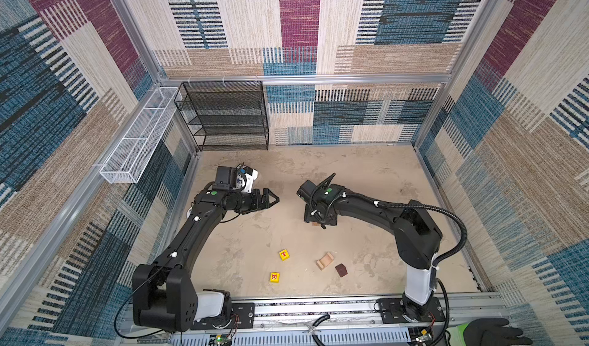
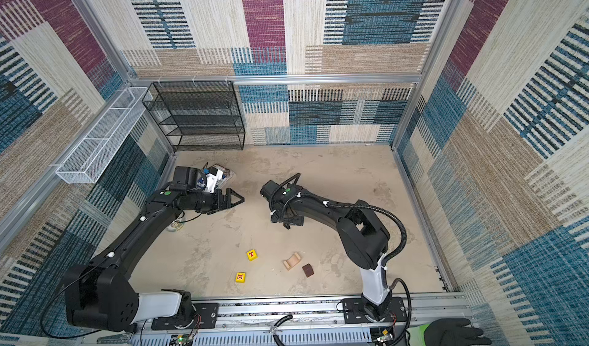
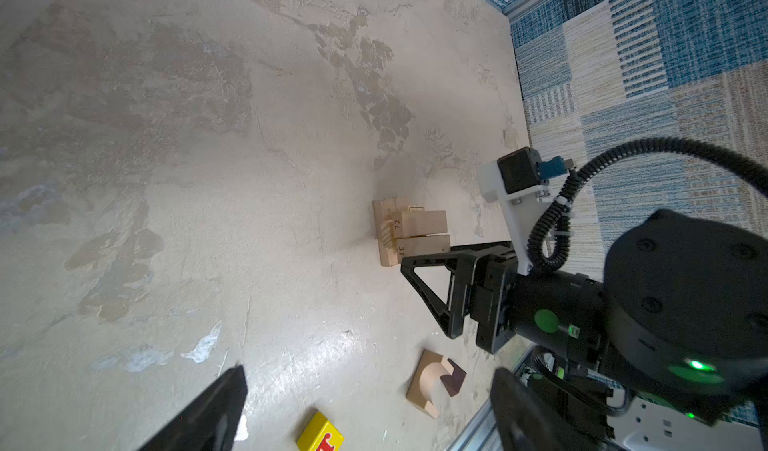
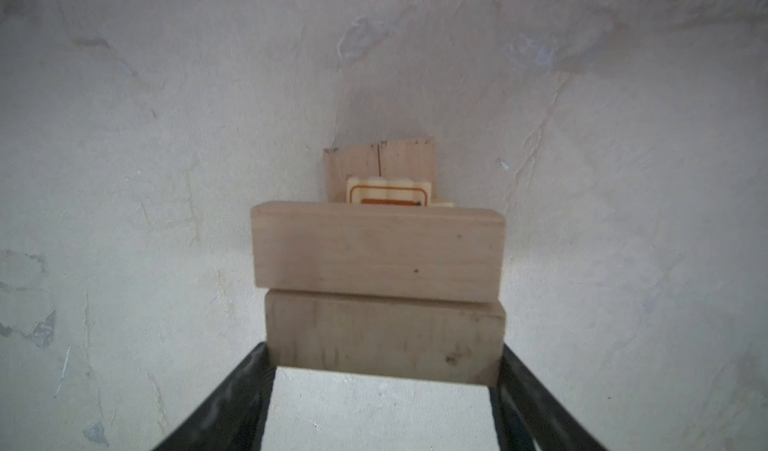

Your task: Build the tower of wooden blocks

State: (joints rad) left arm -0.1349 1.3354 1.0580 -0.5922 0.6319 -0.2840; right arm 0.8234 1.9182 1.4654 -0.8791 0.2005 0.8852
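Blocks first: your tower stands mid-table under the right arm and is almost hidden in both top views. From the left wrist view it is a base plank lying flat on the table. Two pale bars sit on the plank, with a small ridged pale piece beside them.

In the right wrist view the two bars lie side by side with their long faces touching. Their long axes are parallel and run straight across from one finger to the other. Your right gripper points down at them and straddles the nearer wood bar lengthwise. Its fingers are spread far apart, each against one end of the bar, so you have it gripped end to end. You cannot tell whether that bar rests on the plank or hangs just above it. The farther wood bar is free of the fingers.

Your left gripper hovers above the table, slanting down, pointing toward the right arm. Its jaws are spread wide with nothing between them.

Loose near the front edge are the yellow T cube and the yellow picture cube. The arch lies just beside the dark brown cube. All four are well apart from the tower.
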